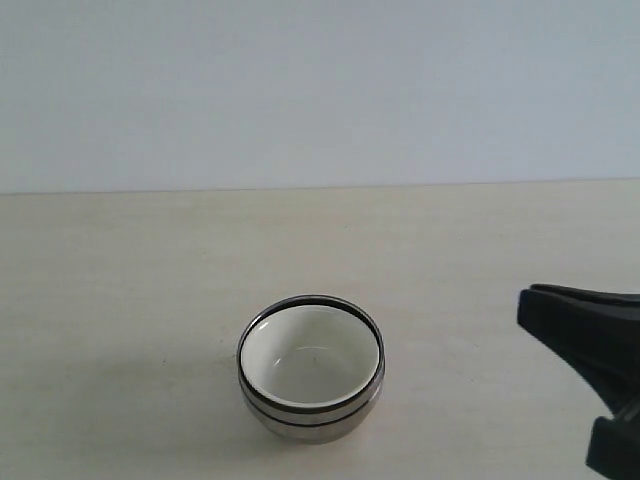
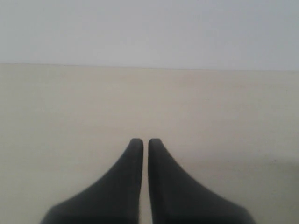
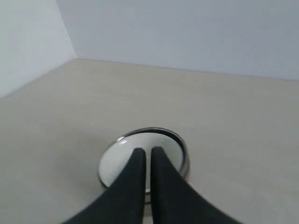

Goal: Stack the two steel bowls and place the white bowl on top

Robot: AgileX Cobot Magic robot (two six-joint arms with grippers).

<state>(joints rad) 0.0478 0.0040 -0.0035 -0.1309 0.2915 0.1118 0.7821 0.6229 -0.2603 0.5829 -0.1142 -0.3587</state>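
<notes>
The two steel bowls [image 1: 312, 424] sit nested one inside the other on the table, their shiny rims showing as two bands. The white bowl [image 1: 310, 362] rests inside the top one, upright and empty. My right gripper [image 1: 530, 305] hangs at the right edge of the exterior view, apart from the stack and holding nothing. In the right wrist view its shut fingertips [image 3: 146, 152] stand in front of the white bowl [image 3: 117, 161] and the steel rim [image 3: 182, 144]. My left gripper [image 2: 141, 142] is shut over bare table and does not appear in the exterior view.
The pale wooden table [image 1: 120, 260] runs back to a plain light wall [image 1: 320, 90]. A wall corner [image 3: 67, 37] shows in the right wrist view. No other objects are in sight.
</notes>
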